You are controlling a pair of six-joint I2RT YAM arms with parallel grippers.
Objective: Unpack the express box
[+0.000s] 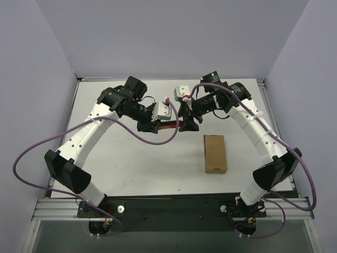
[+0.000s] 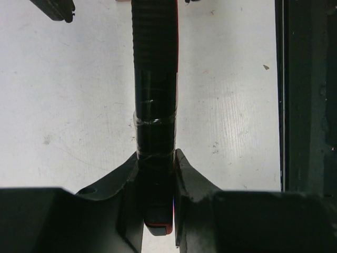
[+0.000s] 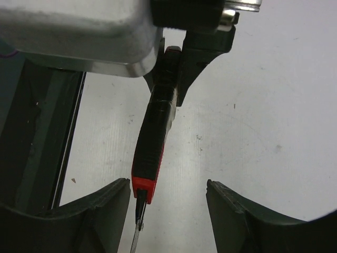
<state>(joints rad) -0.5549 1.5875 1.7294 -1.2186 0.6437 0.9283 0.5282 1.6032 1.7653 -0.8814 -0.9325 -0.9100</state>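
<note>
The express box [image 1: 215, 153], a flat brown cardboard box, lies closed on the white table right of centre, apart from both arms. My left gripper [image 1: 153, 125] is shut on the butt end of a red-and-black utility knife [image 1: 169, 125], seen running away from the fingers in the left wrist view [image 2: 154, 105]. My right gripper [image 1: 188, 125] is open at the knife's other end. In the right wrist view the knife [image 3: 154, 142] points between my open fingers [image 3: 110, 197], its blade extended near the left finger. The box is out of the right wrist view and just shows at the top edge of the left one.
The white table [image 1: 131, 158] has a dark slot along its edge [image 2: 305, 95]. Grey walls enclose the table on three sides. Purple cables loop beside both arms [image 1: 31, 153].
</note>
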